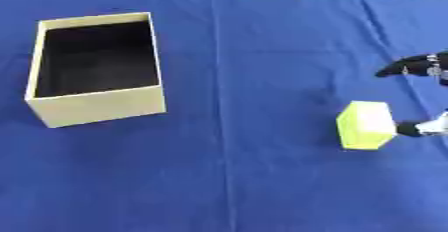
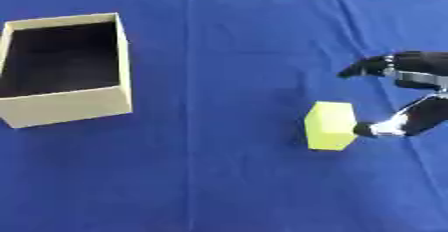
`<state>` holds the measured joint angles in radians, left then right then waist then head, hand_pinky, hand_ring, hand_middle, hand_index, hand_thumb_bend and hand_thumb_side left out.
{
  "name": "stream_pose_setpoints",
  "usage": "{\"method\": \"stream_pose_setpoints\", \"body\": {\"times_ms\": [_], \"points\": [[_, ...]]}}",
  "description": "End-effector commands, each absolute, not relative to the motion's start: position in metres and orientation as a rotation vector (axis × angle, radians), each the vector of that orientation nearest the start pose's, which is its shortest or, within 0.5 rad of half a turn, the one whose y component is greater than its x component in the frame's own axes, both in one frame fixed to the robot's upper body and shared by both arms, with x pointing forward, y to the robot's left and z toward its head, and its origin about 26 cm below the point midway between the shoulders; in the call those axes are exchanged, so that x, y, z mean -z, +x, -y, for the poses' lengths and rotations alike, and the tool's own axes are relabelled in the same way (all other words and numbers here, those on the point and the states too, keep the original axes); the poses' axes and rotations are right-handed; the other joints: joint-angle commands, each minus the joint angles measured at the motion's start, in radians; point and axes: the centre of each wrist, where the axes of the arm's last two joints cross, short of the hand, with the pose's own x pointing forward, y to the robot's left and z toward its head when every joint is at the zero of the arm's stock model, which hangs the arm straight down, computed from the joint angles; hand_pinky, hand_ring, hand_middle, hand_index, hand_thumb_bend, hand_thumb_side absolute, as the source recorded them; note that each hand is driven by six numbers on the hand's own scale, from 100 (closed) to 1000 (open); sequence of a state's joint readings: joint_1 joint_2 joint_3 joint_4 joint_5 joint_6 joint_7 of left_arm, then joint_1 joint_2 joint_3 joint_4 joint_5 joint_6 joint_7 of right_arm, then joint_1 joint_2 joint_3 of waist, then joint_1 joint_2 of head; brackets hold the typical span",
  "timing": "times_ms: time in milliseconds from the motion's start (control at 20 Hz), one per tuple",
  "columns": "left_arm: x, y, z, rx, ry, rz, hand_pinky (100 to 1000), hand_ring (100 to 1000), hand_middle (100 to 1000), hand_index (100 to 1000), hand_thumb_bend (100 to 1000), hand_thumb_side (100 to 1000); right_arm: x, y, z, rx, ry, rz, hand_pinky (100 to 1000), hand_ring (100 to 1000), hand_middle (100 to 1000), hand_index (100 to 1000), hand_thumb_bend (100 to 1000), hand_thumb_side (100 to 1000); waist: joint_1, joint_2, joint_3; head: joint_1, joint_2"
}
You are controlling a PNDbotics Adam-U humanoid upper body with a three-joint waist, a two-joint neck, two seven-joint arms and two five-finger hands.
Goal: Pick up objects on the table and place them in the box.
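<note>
My right hand (image 2: 411,93) comes in from the right edge of the worktop (image 2: 219,176), which is covered in blue cloth. Its fingers (image 2: 363,68) are spread apart: the upper ones reach out over the cloth above the yellow block (image 2: 330,125), while my thumb (image 2: 372,129) points in low from the right, its tip touching or just beside the block's right face (I cannot tell whether there is true contact). Nothing is clasped; the upper fingers stand clear of the block with bare cloth showing between.

The yellow block sits on the cloth at the right side of the worktop, well apart from the box. It looks slightly turned, one paler face toward me.

The box (image 1: 96,107) is an open tan carton with a dark inside, standing at the left of the worktop, its long side running away from me. I see nothing in it.

My left hand shows in neither view
</note>
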<state>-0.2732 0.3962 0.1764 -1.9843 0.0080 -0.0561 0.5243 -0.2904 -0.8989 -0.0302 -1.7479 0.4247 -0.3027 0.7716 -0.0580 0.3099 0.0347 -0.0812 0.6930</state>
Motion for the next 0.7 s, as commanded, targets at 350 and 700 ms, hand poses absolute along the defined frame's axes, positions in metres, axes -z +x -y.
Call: {"method": "stream_pose_setpoints", "body": {"times_ms": [350,700], "points": [[-0.2225,0.2921,-0.3172,-0.289,0.644,2.408,877,696,612,634,249,788,-0.2439,0.3146,0.3885,-1.787,-0.691,1.304,969,1000,937,1000,441,729,0.002,-0.013,0.0,-0.003,-0.011],[-0.2223,0.2921,-0.3171,-0.29,0.643,2.407,877,697,612,634,246,787,-0.2385,0.3163,0.3881,-1.788,-0.684,1.28,970,1000,932,1000,480,926,0.002,-0.012,0.001,-0.006,-0.011]]}}
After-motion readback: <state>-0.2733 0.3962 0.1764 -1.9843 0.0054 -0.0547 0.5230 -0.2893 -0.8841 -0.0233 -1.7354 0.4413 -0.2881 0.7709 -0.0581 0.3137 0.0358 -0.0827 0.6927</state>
